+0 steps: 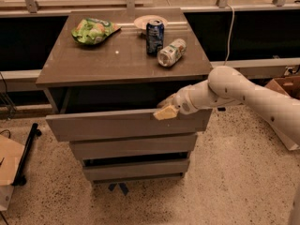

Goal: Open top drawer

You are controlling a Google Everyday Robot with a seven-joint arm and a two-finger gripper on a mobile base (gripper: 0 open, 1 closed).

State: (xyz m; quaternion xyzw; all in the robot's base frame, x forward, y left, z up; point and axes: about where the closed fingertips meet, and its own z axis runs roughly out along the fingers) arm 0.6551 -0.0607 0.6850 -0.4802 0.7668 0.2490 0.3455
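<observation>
The top drawer is the widest grey-brown front of the cabinet, a plain flat panel with no handle. It stands pulled out partway from under the cabinet top, and its interior shows as a dark gap behind the panel. My gripper is at the top edge of the drawer front, right of the middle, with one pale finger in front of the panel and the other behind it. The white arm comes in from the right.
On the cabinet top lie a green chip bag, an upright blue can, a can on its side and a white bowl. Two lower drawer fronts are shut. A cardboard box stands right, and cardboard and a black stand left.
</observation>
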